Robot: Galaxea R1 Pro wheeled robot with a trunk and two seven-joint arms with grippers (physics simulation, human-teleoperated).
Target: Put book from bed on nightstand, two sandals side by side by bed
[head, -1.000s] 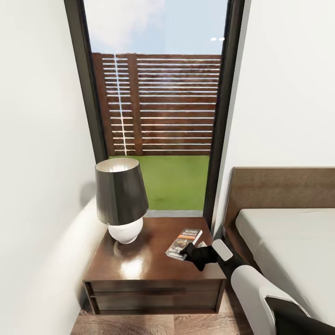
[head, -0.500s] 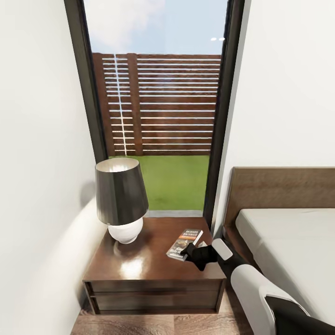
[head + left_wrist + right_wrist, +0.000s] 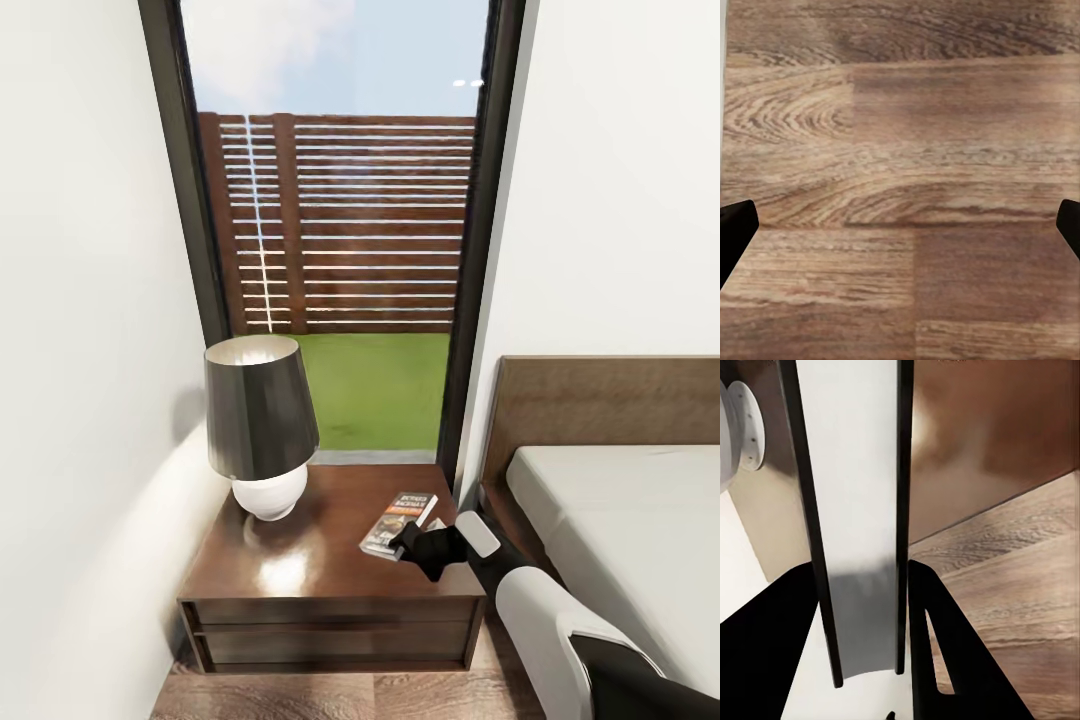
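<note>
We reach the nightstand (image 3: 330, 585) from its front right corner, where our right hand (image 3: 408, 545) grips the near end of the book (image 3: 398, 522). The lamp (image 3: 259, 425) blocks the back left of the top; the glossy middle and front stand free between lamp and book. The white wall (image 3: 70, 350) hems in the left side, and the window frame (image 3: 475, 260) rises behind. The bed (image 3: 620, 520) and its headboard (image 3: 600, 400) crowd the right, leaving a narrow gap. Our left hand (image 3: 900, 225) hangs over bare floor (image 3: 900, 112), its fingers wide apart.
</note>
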